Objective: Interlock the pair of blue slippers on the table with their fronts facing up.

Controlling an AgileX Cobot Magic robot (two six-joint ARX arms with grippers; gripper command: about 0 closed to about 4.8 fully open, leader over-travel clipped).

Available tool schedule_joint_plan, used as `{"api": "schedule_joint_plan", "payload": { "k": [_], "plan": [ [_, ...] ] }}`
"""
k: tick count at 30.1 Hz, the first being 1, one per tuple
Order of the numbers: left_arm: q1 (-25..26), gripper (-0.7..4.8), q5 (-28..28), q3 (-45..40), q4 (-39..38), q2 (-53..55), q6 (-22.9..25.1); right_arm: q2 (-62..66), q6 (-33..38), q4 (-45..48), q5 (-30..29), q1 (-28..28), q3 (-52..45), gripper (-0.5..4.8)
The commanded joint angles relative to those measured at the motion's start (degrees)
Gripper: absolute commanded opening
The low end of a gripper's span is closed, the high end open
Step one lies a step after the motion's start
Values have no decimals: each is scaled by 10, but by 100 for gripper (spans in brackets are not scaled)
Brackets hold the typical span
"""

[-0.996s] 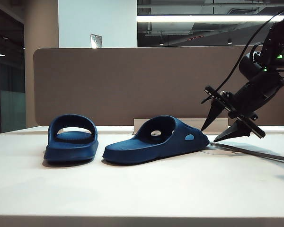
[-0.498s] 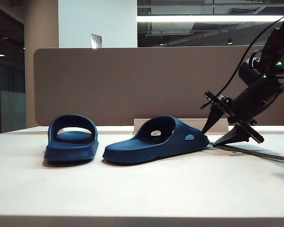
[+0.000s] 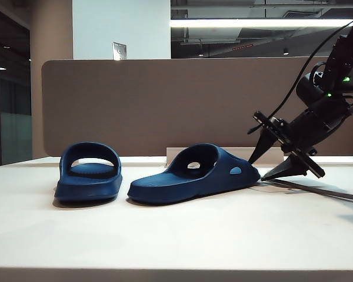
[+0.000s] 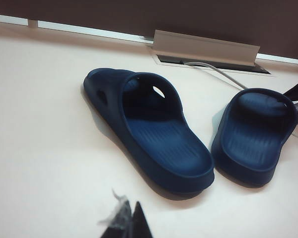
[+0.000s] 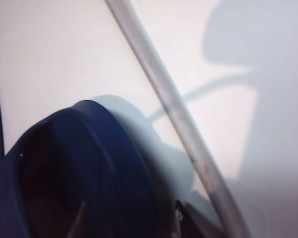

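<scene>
Clear gap between slippers (image 3: pixel 120 176)

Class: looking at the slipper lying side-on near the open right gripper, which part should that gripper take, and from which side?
Probably the toe end of the right slipper: it points at the right gripper, whose open jaws straddle it. Come from the right, one finger over the top of the toe, one low at its tip.

Black right arm (image 3: pixel 326 106) with green lights, black cable, pointed end effector (image 3: pixel 272 160).

Right wrist view: rounded end of a blue slipper (image 5: pixel 89 163) on the pale table (image 5: pixel 54 49). A grey cable (image 5: pixel 174 114) runs diagonally just beside it (contact unclear). One dark right gripper fingertip (image 5: pixel 181 215) shows between slipper and cable.
</scene>
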Motion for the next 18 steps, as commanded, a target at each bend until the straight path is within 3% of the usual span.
{"api": "schedule_joint_plan", "payload": {
  "k": [1, 14, 18],
  "plan": [
    [0, -5, -1, 1, 3, 0, 0, 0, -3, 13, -9, 4, 2, 224],
    [0, -5, 1, 1, 3, 0, -5, 5, -3, 17, 5, 15, 2, 221],
    [0, -5, 22, 1, 15, 0, -78, 15, -3, 13, 4, 17, 2, 221]
  ]
}}
